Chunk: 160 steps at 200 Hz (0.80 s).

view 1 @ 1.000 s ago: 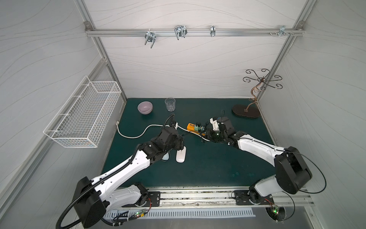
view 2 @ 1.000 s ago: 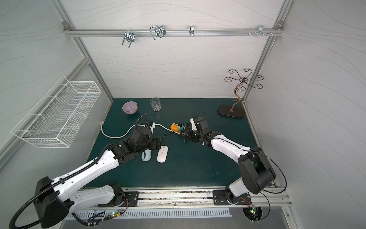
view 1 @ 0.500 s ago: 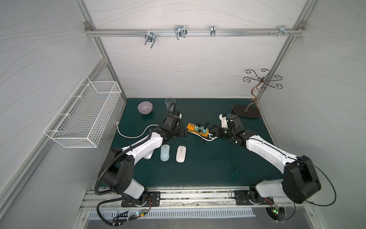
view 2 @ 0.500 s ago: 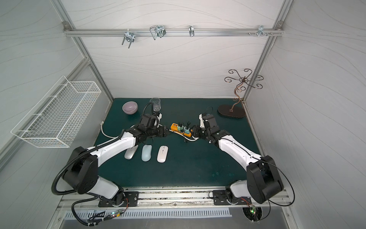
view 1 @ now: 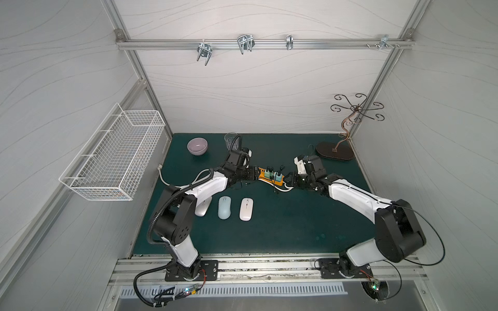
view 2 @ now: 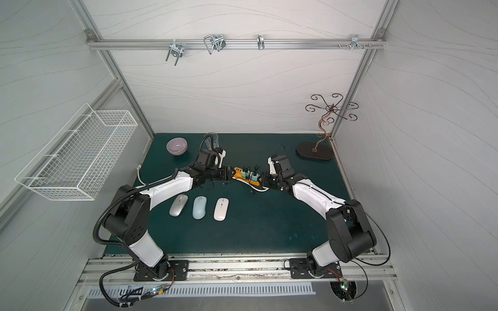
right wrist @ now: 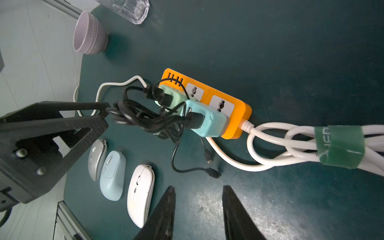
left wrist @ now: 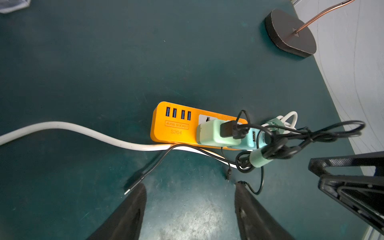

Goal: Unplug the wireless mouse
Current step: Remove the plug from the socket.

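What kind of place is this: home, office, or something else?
Probably a robot test cell: white panelled walls on an aluminium frame, two white-and-black robot arms bolted to a metal rail, and a dark green mat.

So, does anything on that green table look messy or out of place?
Yes: the black cables at the orange power strip are a tangled bundle, with loose plug ends lying on the dark green mat, connected to nothing. The silver mouse, pale blue mouse and white mouse lie in a tidy row.
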Each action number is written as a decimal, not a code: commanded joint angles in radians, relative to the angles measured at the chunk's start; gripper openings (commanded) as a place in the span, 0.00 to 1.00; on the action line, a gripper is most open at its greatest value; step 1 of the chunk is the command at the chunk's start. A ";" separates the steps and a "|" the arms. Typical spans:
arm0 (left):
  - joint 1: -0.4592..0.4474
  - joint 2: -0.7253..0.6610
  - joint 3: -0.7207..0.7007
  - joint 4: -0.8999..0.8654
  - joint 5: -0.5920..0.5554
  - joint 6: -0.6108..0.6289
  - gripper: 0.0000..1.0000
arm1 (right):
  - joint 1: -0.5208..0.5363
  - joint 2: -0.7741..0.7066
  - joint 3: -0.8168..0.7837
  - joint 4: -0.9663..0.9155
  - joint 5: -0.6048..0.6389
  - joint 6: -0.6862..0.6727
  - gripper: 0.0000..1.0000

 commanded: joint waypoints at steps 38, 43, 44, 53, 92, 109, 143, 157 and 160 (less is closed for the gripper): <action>0.006 0.000 0.018 0.072 0.065 -0.027 0.66 | -0.007 0.089 0.089 -0.023 -0.002 -0.063 0.37; 0.006 0.003 0.019 0.073 0.071 -0.029 0.66 | -0.006 0.095 0.094 -0.022 -0.003 -0.062 0.37; 0.006 0.004 0.018 0.073 0.073 -0.029 0.66 | -0.006 0.096 0.096 -0.022 -0.003 -0.062 0.37; 0.006 0.011 0.015 0.083 0.089 -0.037 0.64 | -0.007 0.108 0.104 -0.020 -0.001 -0.064 0.37; 0.006 0.037 -0.005 0.117 0.133 -0.065 0.51 | -0.006 0.155 0.154 -0.027 -0.001 -0.073 0.37; 0.006 0.036 -0.003 0.110 0.128 -0.063 0.49 | -0.005 0.173 0.170 -0.030 -0.007 -0.075 0.37; 0.006 0.033 -0.001 0.107 0.133 -0.065 0.45 | -0.002 0.190 0.181 -0.023 -0.009 -0.073 0.36; 0.006 0.033 -0.004 0.107 0.137 -0.067 0.45 | 0.001 0.193 0.185 -0.027 0.001 -0.078 0.36; 0.006 0.033 -0.005 0.106 0.138 -0.068 0.45 | 0.001 0.194 0.187 -0.028 0.004 -0.079 0.36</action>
